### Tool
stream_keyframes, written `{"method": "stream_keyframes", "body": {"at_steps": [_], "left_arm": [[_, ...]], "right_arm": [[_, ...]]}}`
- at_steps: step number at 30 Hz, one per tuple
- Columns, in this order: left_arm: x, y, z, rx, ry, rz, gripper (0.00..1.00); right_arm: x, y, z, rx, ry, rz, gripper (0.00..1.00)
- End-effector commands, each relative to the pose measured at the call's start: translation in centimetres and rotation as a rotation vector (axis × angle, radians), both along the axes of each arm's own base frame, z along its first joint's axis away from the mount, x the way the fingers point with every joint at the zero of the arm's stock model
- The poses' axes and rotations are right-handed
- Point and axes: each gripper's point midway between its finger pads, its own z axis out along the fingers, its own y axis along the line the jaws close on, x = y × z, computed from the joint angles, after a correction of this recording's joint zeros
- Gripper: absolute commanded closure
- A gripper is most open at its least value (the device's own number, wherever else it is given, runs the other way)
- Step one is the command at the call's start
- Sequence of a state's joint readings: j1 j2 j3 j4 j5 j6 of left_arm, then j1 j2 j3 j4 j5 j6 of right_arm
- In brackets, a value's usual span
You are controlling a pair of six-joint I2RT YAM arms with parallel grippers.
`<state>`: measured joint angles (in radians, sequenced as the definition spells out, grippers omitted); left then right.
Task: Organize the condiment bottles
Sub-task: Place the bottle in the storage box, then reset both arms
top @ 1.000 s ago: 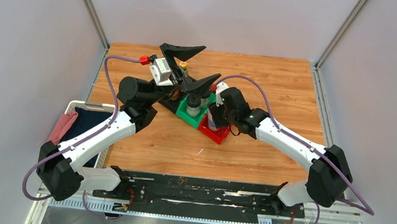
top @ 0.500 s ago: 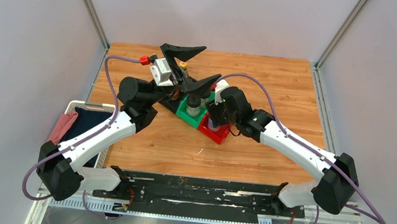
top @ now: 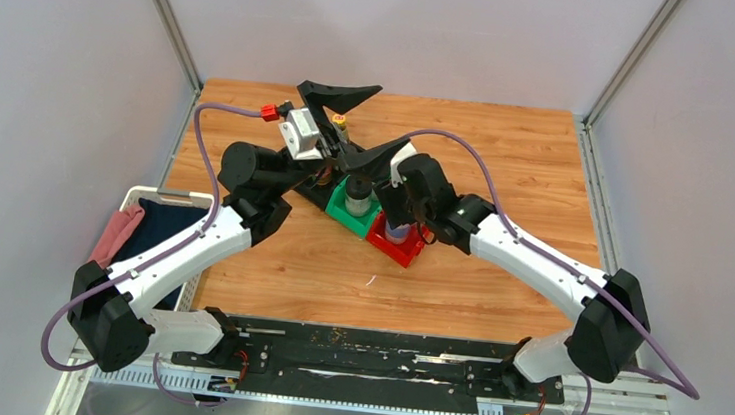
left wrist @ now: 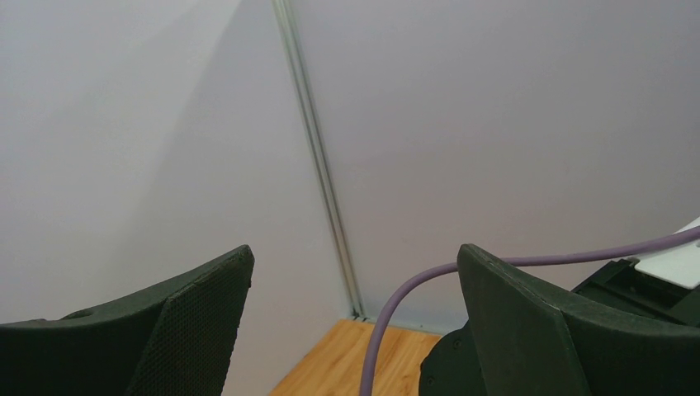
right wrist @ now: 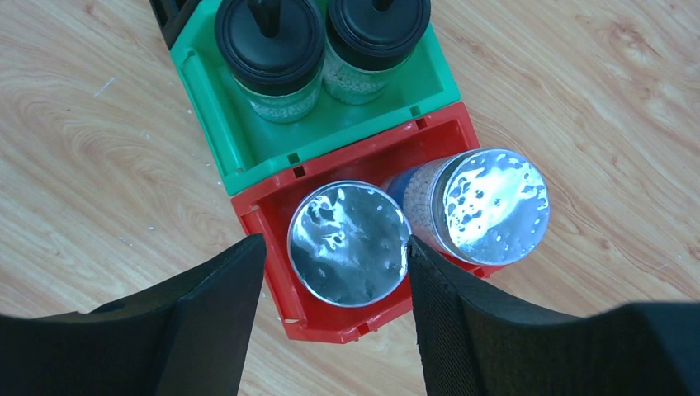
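Observation:
Two silver-lidded shakers [right wrist: 348, 243] [right wrist: 494, 206] stand side by side in the red bin [right wrist: 347, 326]. Just above the left one hangs my right gripper [right wrist: 334, 247], open; its fingers straddle the lid and grip nothing. Two clear bottles with black caps [right wrist: 268, 37] [right wrist: 377, 25] stand in the green bin [right wrist: 215, 124]. In the top view a yellow cap [top: 339, 122] shows behind my left arm, by the black bin [top: 307, 192]. My left gripper [top: 391, 116] is raised above the bins, wide open and empty, facing the back wall [left wrist: 355, 252].
The three bins sit in a diagonal row at the middle of the wooden table [top: 508, 160]. A white basket [top: 146, 223] with cloths stands off the table's left edge. A purple cable [left wrist: 396, 313] crosses the left wrist view.
My right gripper's jaws have spread apart from around the left shaker, which stays in the red bin. The right arm shifted slightly. The left arm has not moved.

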<state>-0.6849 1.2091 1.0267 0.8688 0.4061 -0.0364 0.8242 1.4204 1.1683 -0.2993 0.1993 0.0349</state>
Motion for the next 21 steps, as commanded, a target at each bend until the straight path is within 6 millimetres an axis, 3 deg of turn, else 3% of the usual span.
{"method": "stream_keyframes", "body": {"at_steps": [1, 10, 15, 21], "left_arm": [[-0.5, 0.3, 1.4, -0.017, -0.029, 0.013, 0.0], [-0.3, 0.8, 2.0, -0.015, -0.014, 0.043, 0.0], [1.9, 0.9, 1.3, 0.041, 0.024, 0.145, 0.0], [6.0, 0.7, -0.3, 0.116, 0.13, 0.225, 0.0]], "right_arm": [[1.1, 0.2, 1.1, -0.022, -0.045, -0.026, 0.33], [2.6, 0.0, 2.9, -0.005, -0.097, -0.07, 0.3], [5.0, -0.9, 4.8, -0.012, -0.174, -0.127, 0.29], [9.3, -4.1, 8.2, 0.059, -0.264, -0.228, 0.29]]}}
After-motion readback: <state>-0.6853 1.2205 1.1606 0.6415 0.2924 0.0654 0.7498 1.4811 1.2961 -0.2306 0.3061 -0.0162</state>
